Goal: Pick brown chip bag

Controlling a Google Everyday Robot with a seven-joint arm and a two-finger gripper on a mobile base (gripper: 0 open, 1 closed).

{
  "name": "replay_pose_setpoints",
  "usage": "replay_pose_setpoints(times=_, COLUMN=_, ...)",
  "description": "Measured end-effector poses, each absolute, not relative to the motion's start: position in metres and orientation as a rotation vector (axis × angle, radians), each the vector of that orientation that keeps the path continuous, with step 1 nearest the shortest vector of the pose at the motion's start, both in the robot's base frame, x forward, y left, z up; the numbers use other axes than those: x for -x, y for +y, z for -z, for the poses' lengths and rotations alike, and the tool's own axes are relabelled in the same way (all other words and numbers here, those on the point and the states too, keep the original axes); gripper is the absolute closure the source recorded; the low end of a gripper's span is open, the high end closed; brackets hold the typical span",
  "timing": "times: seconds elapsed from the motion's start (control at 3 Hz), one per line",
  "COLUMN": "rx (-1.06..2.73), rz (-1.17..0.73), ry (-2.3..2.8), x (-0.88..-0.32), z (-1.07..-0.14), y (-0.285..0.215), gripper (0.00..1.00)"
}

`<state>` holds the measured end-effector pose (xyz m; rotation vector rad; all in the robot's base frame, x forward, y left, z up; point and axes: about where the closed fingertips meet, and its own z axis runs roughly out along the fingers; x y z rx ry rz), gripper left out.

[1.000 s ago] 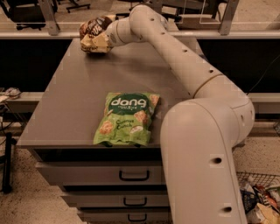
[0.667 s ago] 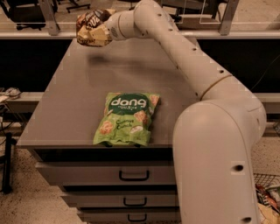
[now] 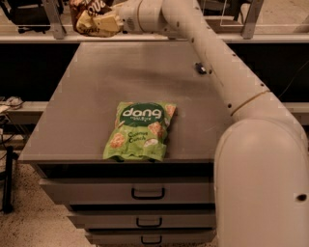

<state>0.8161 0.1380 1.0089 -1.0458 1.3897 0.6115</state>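
Observation:
The brown chip bag (image 3: 89, 14) is dark brown and crinkly with a cream band. It hangs in the air at the top left of the camera view, above the far left corner of the grey cabinet top (image 3: 96, 77). My gripper (image 3: 107, 21) is shut on the bag's right side and holds it clear of the surface. My white arm reaches from the lower right, up and across to the far left.
A bright green "dang" bag (image 3: 139, 130) lies flat near the front edge of the cabinet top. A small dark blue packet (image 3: 200, 68) lies at the far right, next to my arm. Drawers (image 3: 147, 193) sit below the front edge. A rail runs behind the cabinet.
My gripper has lifted the brown chip bag off the far end of the cabinet top, up and to the left. The green bag has not moved.

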Motion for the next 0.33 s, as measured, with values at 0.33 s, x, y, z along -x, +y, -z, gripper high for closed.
replay_pose_setpoints(times=0.33, rx=1.071, rz=-0.624, ry=1.353, x=-0.8083, z=-1.0130, y=0.1441, gripper=1.00)
